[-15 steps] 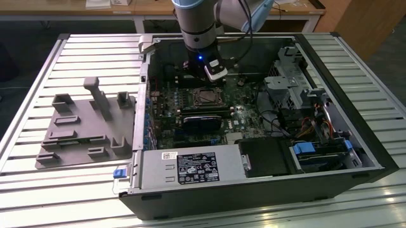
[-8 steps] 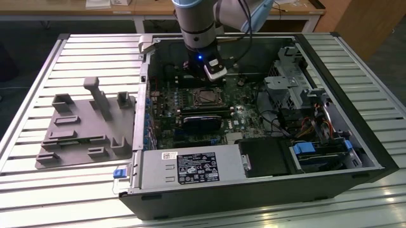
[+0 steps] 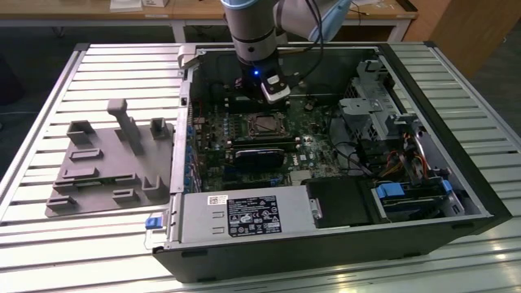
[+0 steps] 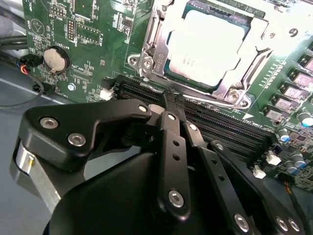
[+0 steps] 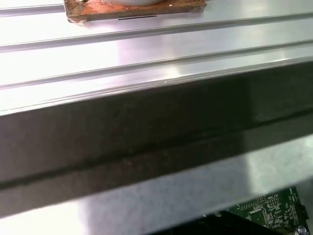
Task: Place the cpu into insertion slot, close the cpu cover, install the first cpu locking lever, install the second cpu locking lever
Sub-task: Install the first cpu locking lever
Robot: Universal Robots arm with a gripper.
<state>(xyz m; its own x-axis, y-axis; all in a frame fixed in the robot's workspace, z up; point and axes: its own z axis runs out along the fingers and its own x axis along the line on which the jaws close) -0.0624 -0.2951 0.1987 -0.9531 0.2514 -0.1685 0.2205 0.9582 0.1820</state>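
The cpu (image 4: 205, 41) lies flat in the insertion slot (image 3: 265, 125), its pale metal face up. The silvery cpu cover (image 4: 157, 51) lies down around it as a frame, the chip's face showing through the cut-out. My gripper (image 4: 173, 99) hangs just above the board at the socket's edge, over the long black memory slots (image 4: 225, 129). Its black fingers (image 4: 171, 142) meet at the tips with nothing between them. In the exterior view my gripper (image 3: 274, 97) sits just behind the socket inside the open computer case (image 3: 456, 201). I cannot make out how the locking levers stand.
A grey moulded fixture tray (image 3: 106, 165) lies on the slatted table (image 3: 65, 256) at the exterior view's left. Inside the case are a power supply (image 3: 244, 217), a drive cage (image 3: 379, 116), cables and a black card (image 3: 258, 157). A coin battery (image 4: 54, 58) sits on the board.
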